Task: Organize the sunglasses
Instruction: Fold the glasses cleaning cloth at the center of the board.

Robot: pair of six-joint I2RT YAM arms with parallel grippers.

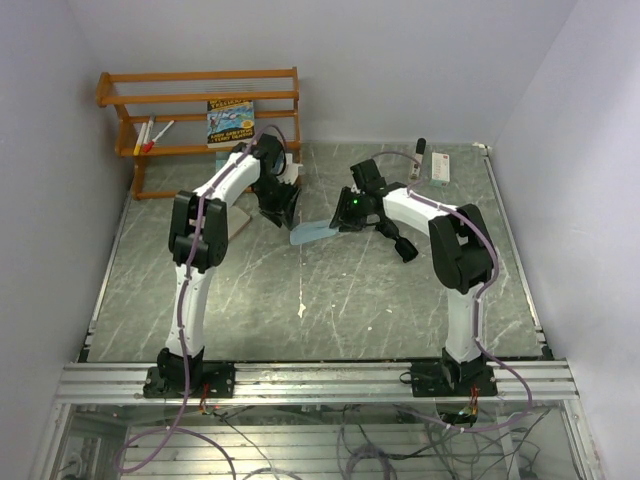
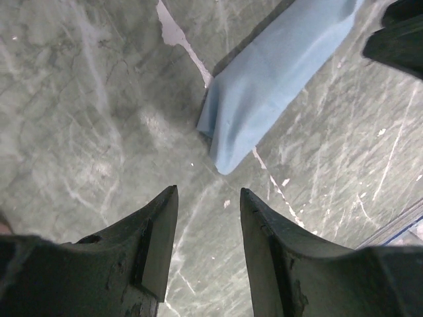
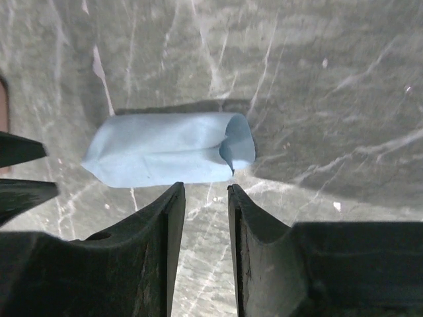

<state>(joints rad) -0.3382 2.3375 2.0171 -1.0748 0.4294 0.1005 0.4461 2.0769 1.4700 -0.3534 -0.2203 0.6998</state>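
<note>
A light blue soft pouch (image 1: 313, 232) lies flat on the marbled table between the two arms. The black sunglasses lie on the table to the right of the right gripper. The pouch (image 3: 165, 150) has its open mouth at the right end in the right wrist view, just beyond my right gripper (image 3: 205, 187), which is open and holds nothing. My left gripper (image 2: 209, 191) is also open and empty, a short way from the pouch's closed end (image 2: 271, 79). From above, the left gripper (image 1: 278, 210) and the right gripper (image 1: 345, 218) flank the pouch.
An orange wooden rack (image 1: 200, 100) stands at the back left with a book (image 1: 231, 122) and markers (image 1: 150, 135) on it. A small white device (image 1: 441, 166) lies at the back right. Walls close in on three sides.
</note>
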